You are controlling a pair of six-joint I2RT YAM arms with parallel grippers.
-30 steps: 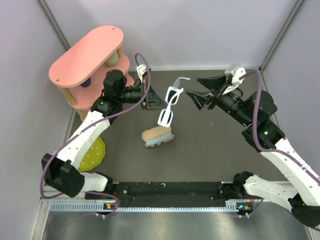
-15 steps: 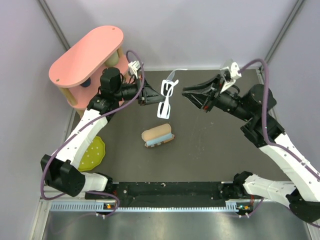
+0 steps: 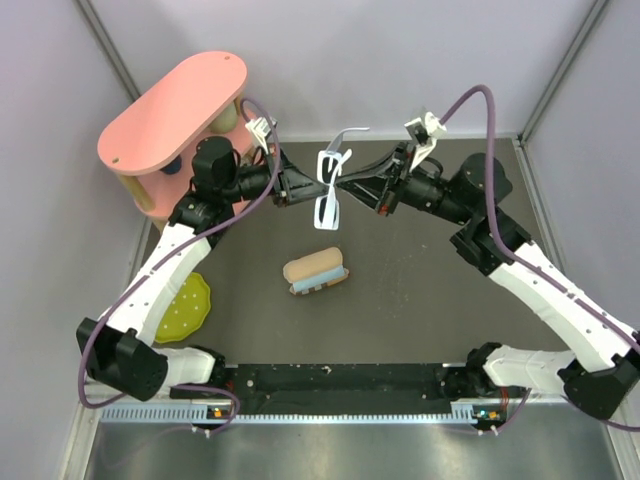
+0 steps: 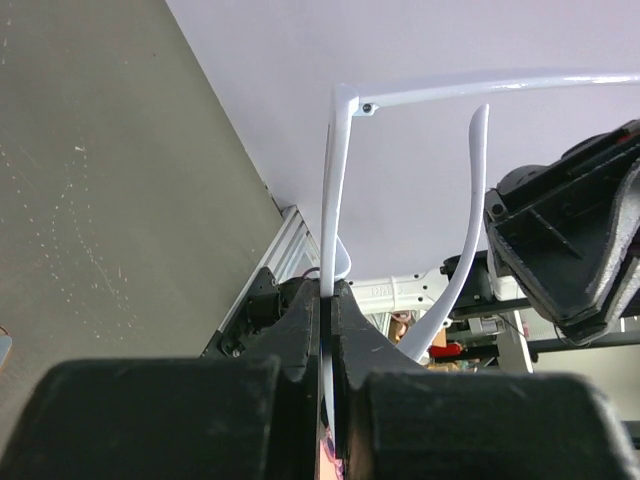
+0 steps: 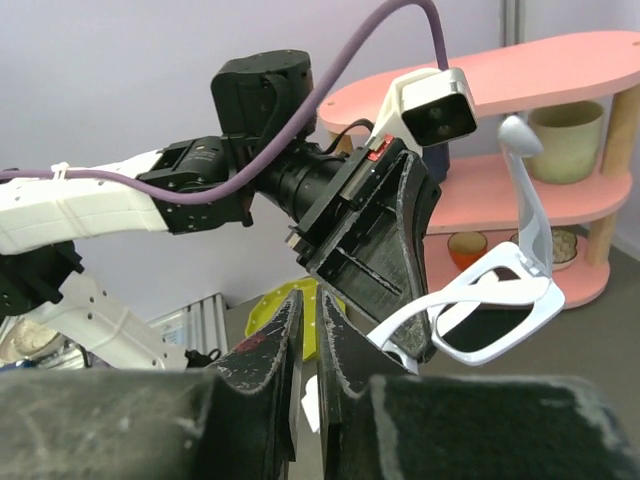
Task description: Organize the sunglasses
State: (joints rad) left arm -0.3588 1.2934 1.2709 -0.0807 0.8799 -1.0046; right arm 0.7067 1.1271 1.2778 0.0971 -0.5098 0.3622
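- The sunglasses (image 3: 328, 198) are held in the air above the far middle of the table (image 3: 440, 300), between the two grippers; the white frame is stood on end, one lens above the other, and one temple arm is thrust out to the far right.
- The left gripper (image 3: 306, 191) is reached in from the left; its fingers are clenched on the frame; in the left wrist view the thin white rim (image 4: 333, 200) is seen pinched in the slit between the two black pads, with one temple bent off to the right at the top and the other curving down beside it.
- The right gripper (image 3: 349, 186) is reached in from the right and is held beside the frame; in the right wrist view its fingers (image 5: 275, 345) are drawn almost together, with only a narrow slit left; a white sliver is seen through that slit, taken to be a temple arm, but the fingers are closed on nothing, beside the sunglasses.
- A brown oblong case (image 3: 315, 271) is laid on the table nearer than the sunglasses and well apart from both grippers; a light blue strip is shown along its near side.
- A pink two-tier shelf (image 3: 175, 105) is stood at the far left corner; a yellow-green plate (image 3: 187, 305) is laid on the table's left edge, nearer than the shelf.
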